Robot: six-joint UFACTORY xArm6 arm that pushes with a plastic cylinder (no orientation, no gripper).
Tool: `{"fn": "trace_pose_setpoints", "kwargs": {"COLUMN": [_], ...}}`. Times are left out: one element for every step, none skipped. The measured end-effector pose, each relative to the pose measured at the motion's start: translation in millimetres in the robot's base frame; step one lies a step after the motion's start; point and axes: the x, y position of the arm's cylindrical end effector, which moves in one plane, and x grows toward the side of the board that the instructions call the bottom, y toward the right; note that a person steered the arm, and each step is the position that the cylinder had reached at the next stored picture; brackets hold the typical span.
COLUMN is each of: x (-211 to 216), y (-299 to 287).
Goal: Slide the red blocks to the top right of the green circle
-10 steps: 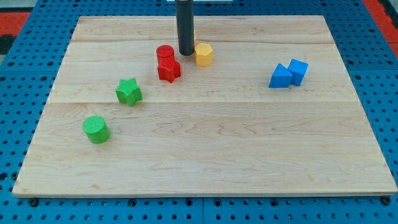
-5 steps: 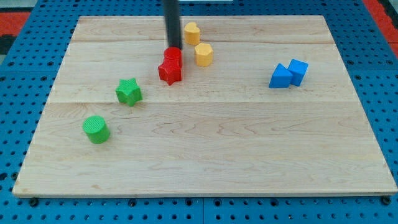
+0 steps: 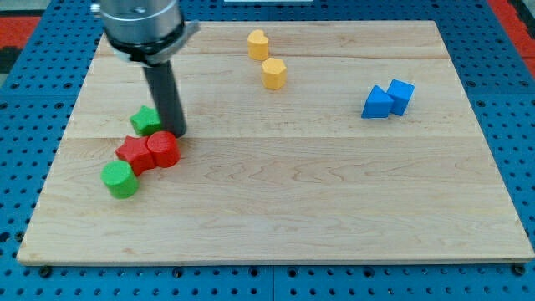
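Eight small blocks on a pale wooden board (image 3: 334,209), itself on a blue pegboard surface (image 3: 25,167); listed from the view's bottom upward.

Green cylinder (image 3: 119,179): lower left of the frame, nearest block to the bottom edge, upright.

Red star block (image 3: 134,154): just above and right of the green cylinder, touching or nearly touching it.

Red cylinder (image 3: 164,150): immediately right of the red star block, the two pressed together. Both red pieces sit at the upper right of the green cylinder.

My tip (image 3: 173,132): lower end of a straight dark rod, standing just above the red cylinder, at or very near its upper edge; contact cannot be confirmed. The rod has no jaws and holds nothing. Its grey metal mount (image 3: 142,25) fills the upper left of the frame.

Green star block (image 3: 147,120): just left of the rod, partly hidden by it, above the red pair.

Blue blocks, two, right side of the frame, touching: a wedge-like one (image 3: 378,103) and a cube (image 3: 401,94) to its right.

Yellow blocks, two, upper centre, near one another: a hexagonal one (image 3: 273,73) and, farther up, a second (image 3: 257,43) whose shape is unclear.
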Motion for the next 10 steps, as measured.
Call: {"fn": "trace_pose_setpoints", "kwargs": {"x": [3.1,18.5,19.0,8.8,6.7,6.5,6.5,6.5,6.3,-5.3], "y": [-13.3,-34.3,-61.2,-30.0,6.1,26.6,26.7,26.7,26.5,26.5]}}
